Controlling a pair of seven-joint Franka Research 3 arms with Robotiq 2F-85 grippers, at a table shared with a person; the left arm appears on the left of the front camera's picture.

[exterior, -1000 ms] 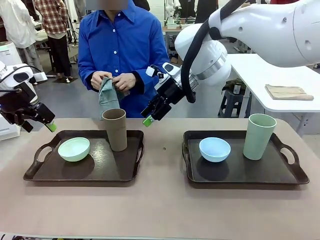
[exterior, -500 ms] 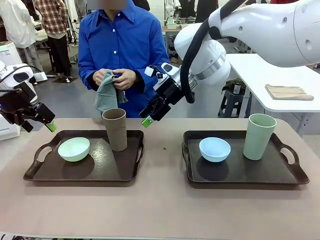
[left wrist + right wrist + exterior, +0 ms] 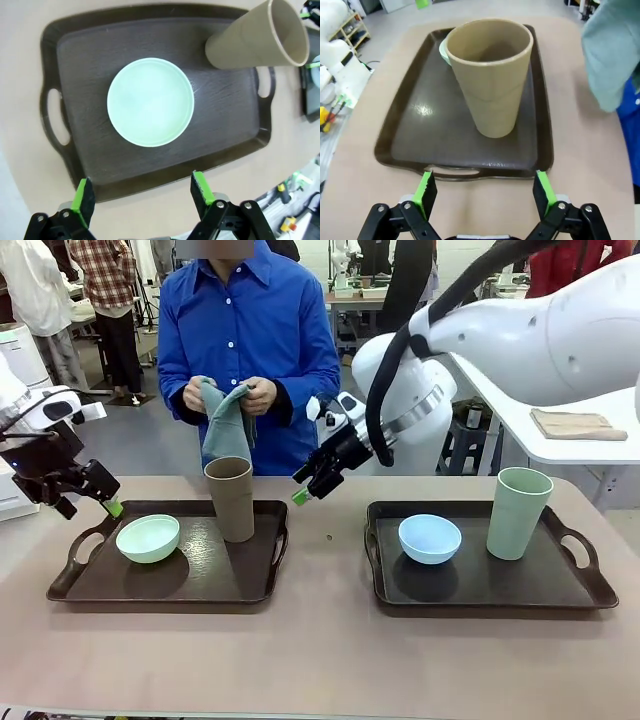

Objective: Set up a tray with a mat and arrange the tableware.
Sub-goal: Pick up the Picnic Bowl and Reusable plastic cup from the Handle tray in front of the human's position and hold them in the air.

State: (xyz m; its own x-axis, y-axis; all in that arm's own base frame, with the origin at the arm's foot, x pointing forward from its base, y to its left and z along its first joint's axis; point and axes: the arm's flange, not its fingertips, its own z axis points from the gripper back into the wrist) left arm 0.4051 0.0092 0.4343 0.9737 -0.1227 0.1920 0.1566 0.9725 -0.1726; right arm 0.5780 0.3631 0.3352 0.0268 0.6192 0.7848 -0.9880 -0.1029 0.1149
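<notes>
Our right gripper [image 3: 485, 192] hung with its green-padded jaws apart and empty, facing the tall, matte brown cup [image 3: 492, 75], likely lined up to lift it off the dark grained tray [image 3: 410, 135]. Our left gripper [image 3: 140, 192], equally spread, hovered to one side of the smooth mint bowl [image 3: 150, 101] on that tray. Across the table, a person's hands [image 3: 258, 395] held a soft grey-green mat [image 3: 225, 435], probably meant for a cleared tray. The second tray [image 3: 590, 592] carried a light blue bowl [image 3: 429, 538] and a pale green cup [image 3: 517, 512].

Clear to pass over bare bench [image 3: 320, 650] between left tray [image 3: 160, 597] and right tray [image 3: 480, 606], and along near edge. Blocked at left tray's far right corner by upright brown cup [image 3: 233, 498]; mint bowl [image 3: 148, 538] toward its left end, bare tray floor between. Open gap between blue bowl [image 3: 430, 538] and green cup [image 3: 518, 512].
</notes>
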